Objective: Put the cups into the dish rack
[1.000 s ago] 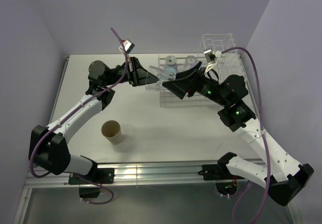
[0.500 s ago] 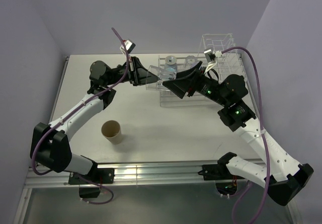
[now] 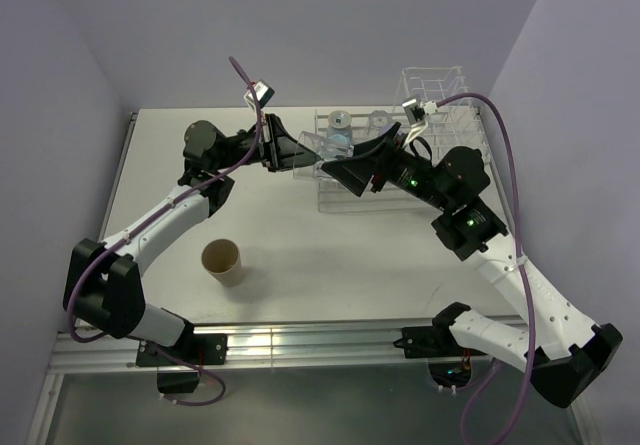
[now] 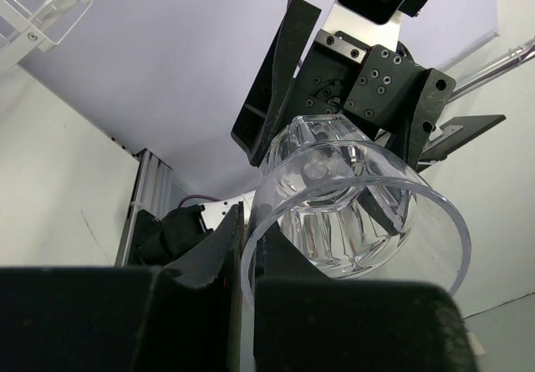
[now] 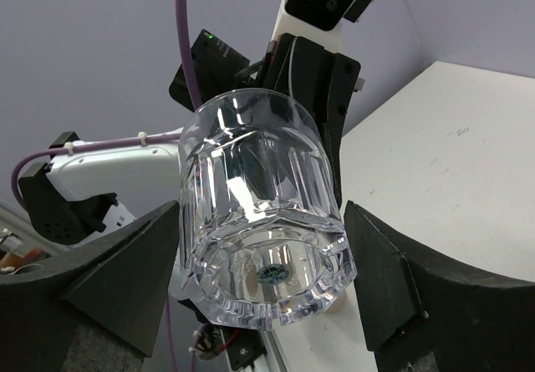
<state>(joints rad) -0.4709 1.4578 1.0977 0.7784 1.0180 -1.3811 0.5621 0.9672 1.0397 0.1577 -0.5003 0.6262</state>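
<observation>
From above, the clear faceted glass tumbler (image 4: 343,213) is hard to pick out. It is a pale glint in the upper middle of the frame, squeezed between my two black wrists. The same view shows the white wire dish rack (image 3: 438,87) at the upper right. My right forearm covers much of its lower grid, and a light blue cup (image 3: 340,137) inside it shows only in part behind my hands. The tan brown cup (image 3: 222,262) stands upright and alone on the white surface (image 3: 300,245), in the lower left and well away from the rack.

My left wrist camera shows what the top view does not. My left hand (image 4: 248,251) is pinched narrow on the tumbler's rim at the bottom of the frame, one finger inside the mouth and one outside. The tumbler lies on its side in the air, mouth toward that camera, short of the rack.

My right wrist camera sees the thick base instead. My right hand (image 5: 263,247) stands partly apart, with one finger on each side of the base. The fingertips sit right at the glass walls, but I cannot tell whether they press on it or only flank it.

My left arm reaches up across the left of the frame, its wrist turned right. My right arm bends back from the right edge, its wrist pointing left, so the two hands face each other over the rack's near left corner.
</observation>
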